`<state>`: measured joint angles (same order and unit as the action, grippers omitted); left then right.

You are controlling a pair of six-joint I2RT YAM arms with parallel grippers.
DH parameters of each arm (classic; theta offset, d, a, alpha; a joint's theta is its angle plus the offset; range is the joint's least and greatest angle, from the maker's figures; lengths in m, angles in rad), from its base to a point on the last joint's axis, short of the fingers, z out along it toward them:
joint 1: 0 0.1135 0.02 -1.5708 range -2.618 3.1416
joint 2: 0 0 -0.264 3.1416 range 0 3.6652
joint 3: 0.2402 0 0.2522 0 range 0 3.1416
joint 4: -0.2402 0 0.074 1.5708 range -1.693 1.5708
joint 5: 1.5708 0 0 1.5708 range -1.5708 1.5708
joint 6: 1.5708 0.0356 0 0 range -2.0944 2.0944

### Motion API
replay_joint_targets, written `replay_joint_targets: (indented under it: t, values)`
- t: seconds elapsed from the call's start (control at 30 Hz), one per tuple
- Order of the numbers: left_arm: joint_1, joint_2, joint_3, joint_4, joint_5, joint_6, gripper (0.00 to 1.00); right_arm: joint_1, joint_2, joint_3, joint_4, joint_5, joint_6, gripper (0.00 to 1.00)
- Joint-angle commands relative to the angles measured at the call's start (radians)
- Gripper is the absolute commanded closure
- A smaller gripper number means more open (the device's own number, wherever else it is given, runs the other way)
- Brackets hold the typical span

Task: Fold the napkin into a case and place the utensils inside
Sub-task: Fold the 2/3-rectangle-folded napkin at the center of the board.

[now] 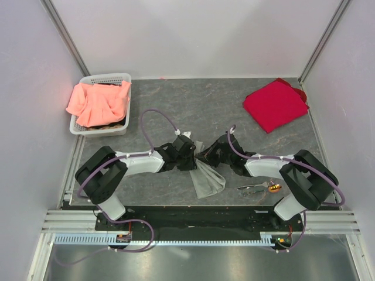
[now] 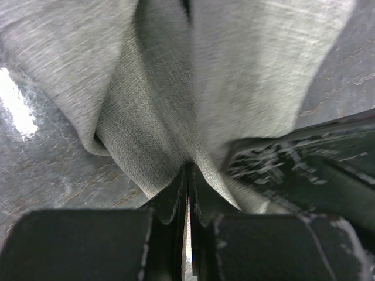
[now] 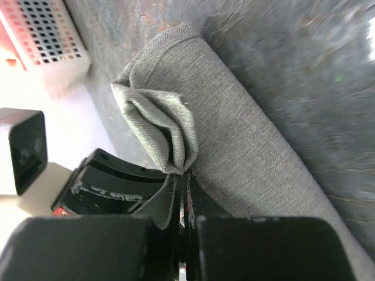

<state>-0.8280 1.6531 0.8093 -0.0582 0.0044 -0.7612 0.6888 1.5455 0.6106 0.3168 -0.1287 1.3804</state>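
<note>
The 2 arms reach in toward each other at the middle of the table (image 1: 176, 99), and both have hold of the napkin (image 1: 208, 178). The left gripper (image 1: 191, 153) has its jaws drawn almost together, with a bunched fold of the grey-green cloth nipped between the 2 fingers. From its wrist camera the fabric spreads away from the pinch in 2 broad loose lobes over the dark stone-patterned surface.

The right gripper (image 1: 211, 153) is closed tight as well, its fingers meeting on a small gathered pleat at the cloth's edge. Beyond that pleat the napkin runs off as a smooth rolled fold lying along the table. The 2 grippers sit just beside each other, nearly nose to nose.

From above, the napkin trails from the grippers toward the near edge in a crumpled wedge. I think its lower part rests on the table, though the arms hide the top.

The utensils (image 1: 258, 188) lie flat near the right arm's base, close to the napkin but apart from it, with the orange-brown end pointing right.

At the far left stands a white basket (image 1: 88, 130) holding a salmon-orange cloth (image 1: 96, 102). A red cloth (image 1: 275, 104) lies at the far right, well apart from everything.
</note>
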Motion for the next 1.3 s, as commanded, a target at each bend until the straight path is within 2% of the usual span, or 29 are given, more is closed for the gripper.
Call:
replay_joint_targets:
  t: [0.0,0.17,0.5,0.77,1.1,1.27]
  values:
    - [-0.003,-0.029,-0.061,0.052,-0.017,0.003,0.93,0.043,0.019,0.002,0.122,0.087,0.147,1.0]
    - [-0.002,-0.052,-0.093,0.103,-0.009,0.023,0.93,0.055,0.019,-0.064,0.209,0.187,0.232,1.0]
    - [-0.002,-0.134,-0.139,0.136,-0.009,0.043,0.93,0.089,0.065,-0.065,0.214,0.238,0.261,1.0]
    - [0.009,-0.314,-0.167,-0.025,-0.079,-0.003,0.92,0.092,0.041,-0.064,0.173,0.251,0.232,1.0]
    - [0.04,-0.138,-0.179,0.109,-0.075,0.01,0.93,0.118,0.042,-0.023,0.124,0.265,0.224,1.0]
    - [0.04,-0.11,-0.179,0.13,-0.057,0.013,0.93,0.141,0.045,0.003,0.094,0.29,0.227,1.0]
